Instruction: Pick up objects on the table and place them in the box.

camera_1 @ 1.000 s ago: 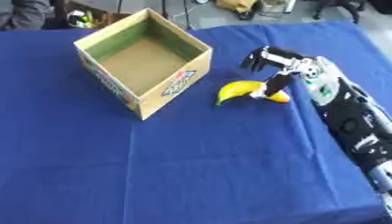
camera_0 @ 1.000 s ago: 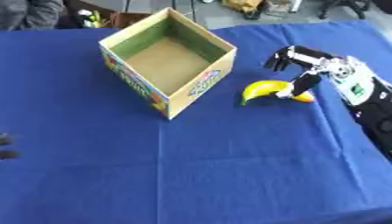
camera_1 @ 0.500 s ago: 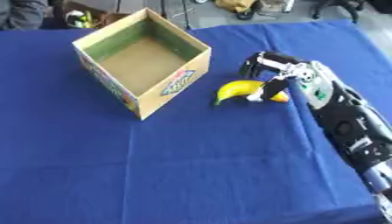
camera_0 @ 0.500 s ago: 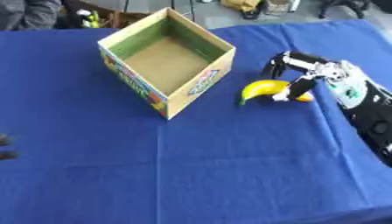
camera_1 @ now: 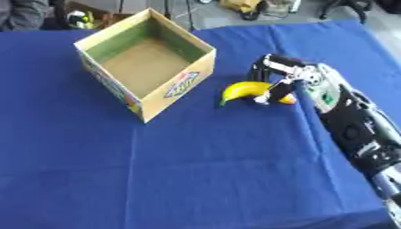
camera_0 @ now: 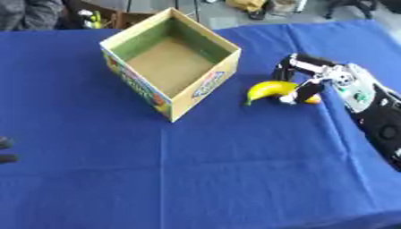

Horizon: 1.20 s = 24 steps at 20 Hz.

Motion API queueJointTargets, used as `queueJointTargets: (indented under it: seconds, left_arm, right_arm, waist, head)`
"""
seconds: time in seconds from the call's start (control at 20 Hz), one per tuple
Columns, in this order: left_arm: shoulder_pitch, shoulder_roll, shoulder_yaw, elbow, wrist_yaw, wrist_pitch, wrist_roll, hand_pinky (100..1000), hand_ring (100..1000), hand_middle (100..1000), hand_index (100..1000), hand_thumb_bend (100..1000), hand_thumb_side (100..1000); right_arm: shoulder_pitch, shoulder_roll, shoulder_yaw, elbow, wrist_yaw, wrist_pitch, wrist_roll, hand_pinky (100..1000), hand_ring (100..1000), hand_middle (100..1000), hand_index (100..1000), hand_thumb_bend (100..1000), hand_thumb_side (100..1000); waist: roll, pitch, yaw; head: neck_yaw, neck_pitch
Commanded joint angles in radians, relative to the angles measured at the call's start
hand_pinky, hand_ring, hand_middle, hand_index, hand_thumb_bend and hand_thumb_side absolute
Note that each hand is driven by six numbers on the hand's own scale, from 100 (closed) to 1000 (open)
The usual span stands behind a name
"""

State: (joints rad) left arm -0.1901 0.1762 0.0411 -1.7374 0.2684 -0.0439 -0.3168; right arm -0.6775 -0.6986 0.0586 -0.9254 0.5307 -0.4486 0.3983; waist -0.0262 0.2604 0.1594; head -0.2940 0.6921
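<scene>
Blue-clothed table [camera_0: 203,170] filling nearly the whole view. Open cardboard box [camera_0: 170,62] on the far left-centre of it, turned corner-on, printed colours on the outer walls, brown floor bare inside. Yellow banana [camera_1: 244,90] lying on the cloth just right of the box, close to its right corner but apart from it, curved, its dark tip pointing left and near. The banana's own right end showing orange, partly hidden behind the fingers.

Right hand [camera_0: 313,76] reaching in from the right edge, black and silver forearm running back toward the near right corner. Fingers [camera_1: 272,92] curled down over the right end of the banana, with another part of the hand arching over the far side. Appears to touch the fruit there, yet cannot tell whether clamped on it or merely cupped above. Banana resting on the cloth, not lifted.

Left hand [camera_0: 6,151] barely visible at the near left edge, only dark fingertips showing; cannot tell whether apart or together.
</scene>
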Motion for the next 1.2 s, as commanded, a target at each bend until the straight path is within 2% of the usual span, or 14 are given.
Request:
queueJointTargets:
  seconds: [0.05, 0.15, 0.8, 1.0, 1.2]
  left_arm:
    - [-0.009, 0.018, 0.001, -0.014, 0.004, -0.001, -0.003, 657, 731, 629, 705, 246, 1000]
    - [-0.009, 0.019, 0.002, -0.014, 0.005, -0.001, -0.003, 657, 731, 629, 705, 246, 1000]
    - [-0.001, 0.021, 0.006, -0.011, 0.007, 0.002, 0.002, 656, 731, 629, 705, 254, 1000]
    - [0.001, 0.022, 0.008, -0.011, 0.007, 0.003, 0.003, 656, 731, 629, 705, 257, 1000]
    - [0.001, 0.023, 0.005, -0.010, 0.007, 0.005, 0.001, 656, 731, 629, 705, 260, 1000]
  right_arm:
    - [-0.009, -0.022, -0.005, -0.002, 0.005, 0.002, -0.014, 454, 357, 401, 487, 148, 124]
    - [-0.009, -0.024, -0.006, -0.003, -0.007, 0.003, -0.018, 422, 316, 360, 446, 100, 106]
    - [-0.045, -0.077, -0.022, -0.111, -0.139, 0.012, -0.010, 389, 276, 323, 411, 100, 100]
    - [-0.081, -0.089, -0.020, -0.140, -0.178, 0.015, 0.000, 389, 275, 323, 411, 100, 100]
    - [-0.141, -0.080, -0.003, -0.141, -0.180, 0.014, 0.023, 393, 280, 327, 414, 100, 100]
  waist:
    - [0.001, -0.016, -0.002]
    - [0.001, -0.018, -0.002]
    - [-0.009, -0.038, -0.017]
    - [-0.014, -0.044, -0.016]
    - [-0.025, -0.050, 0.009]
  head:
    - [-0.003, -0.006]
    - [-0.003, -0.006]
    - [0.003, 0.002]
    - [0.003, 0.003]
    - [-0.007, 0.002]
